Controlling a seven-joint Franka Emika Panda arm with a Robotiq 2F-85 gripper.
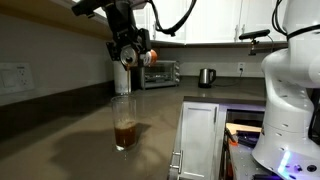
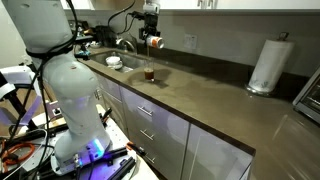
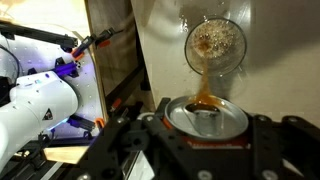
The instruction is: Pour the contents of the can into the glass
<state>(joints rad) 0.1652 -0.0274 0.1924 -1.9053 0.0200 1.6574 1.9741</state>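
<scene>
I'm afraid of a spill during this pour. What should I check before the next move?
1. Gripper shut on the can: ok.
2. Can tilted over the glass: ok. In the wrist view the stream runs into the glass opening.
3. Glass upright on the counter: ok.
4. Room left in the glass: ok. The liquid fills only the lower part.
5. Drips on the counter beside the glass: cannot tell, too small to see.
6. Amount left in the can: cannot tell.
</scene>
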